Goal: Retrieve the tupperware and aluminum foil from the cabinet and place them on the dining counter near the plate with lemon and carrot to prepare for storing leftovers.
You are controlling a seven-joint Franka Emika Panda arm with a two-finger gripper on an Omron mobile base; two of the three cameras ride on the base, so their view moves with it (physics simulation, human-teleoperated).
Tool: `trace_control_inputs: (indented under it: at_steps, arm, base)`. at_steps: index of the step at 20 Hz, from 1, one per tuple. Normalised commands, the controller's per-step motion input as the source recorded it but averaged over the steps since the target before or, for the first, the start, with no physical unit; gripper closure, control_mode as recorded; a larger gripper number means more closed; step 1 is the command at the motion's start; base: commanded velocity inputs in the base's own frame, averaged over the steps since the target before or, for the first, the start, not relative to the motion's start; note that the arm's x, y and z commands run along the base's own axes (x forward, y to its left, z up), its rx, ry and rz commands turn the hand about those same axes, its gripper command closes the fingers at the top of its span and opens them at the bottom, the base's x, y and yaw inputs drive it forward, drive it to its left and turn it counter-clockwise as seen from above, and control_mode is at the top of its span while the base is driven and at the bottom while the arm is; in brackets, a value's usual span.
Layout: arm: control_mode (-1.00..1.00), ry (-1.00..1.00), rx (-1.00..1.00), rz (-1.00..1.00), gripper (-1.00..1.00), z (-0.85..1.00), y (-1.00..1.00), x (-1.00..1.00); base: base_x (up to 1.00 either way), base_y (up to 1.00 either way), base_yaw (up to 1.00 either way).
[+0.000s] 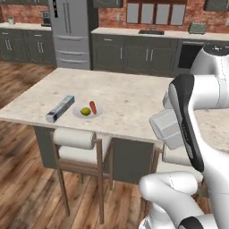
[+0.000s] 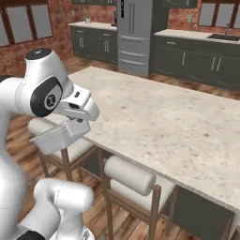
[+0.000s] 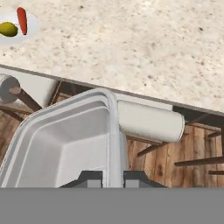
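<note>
Tupperware (image 3: 65,140), an open whitish tub, hangs from the gripper (image 3: 113,177), whose fingers pinch its rim wall over the stools' side of the dining counter (image 1: 129,96). Beyond the gripper and off to its left, the plate (image 1: 87,112) carries lemon (image 1: 85,111) and carrot (image 1: 93,107); the aluminum foil (image 1: 60,108) box lies just beside that plate, on its far side from the gripper.

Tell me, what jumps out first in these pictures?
The big white arm, whose end effector is shut on the rim of a pale tub, held over the stools beside the counter. On the counter sits a plate with lemon and carrot, a foil box beside it.
</note>
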Motion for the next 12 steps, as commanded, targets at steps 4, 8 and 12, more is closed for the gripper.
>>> trace_control_inputs:
  at_steps: [4, 8, 12]
  arm:
    - [1.0, 0.0, 0.0, 0.0, 1.0, 0.0, 0.0, 0.0]
    - [1.0, 0.0, 0.0, 0.0, 1.0, 0.0, 0.0, 0.0]
    - [1.0, 0.0, 0.0, 0.0, 1.0, 0.0, 0.0, 0.0]
  base:
    - [0.85, 1.0, -0.4]
    - [0.89, 1.0, -0.42]
    - [0.84, 0.84, -0.45]
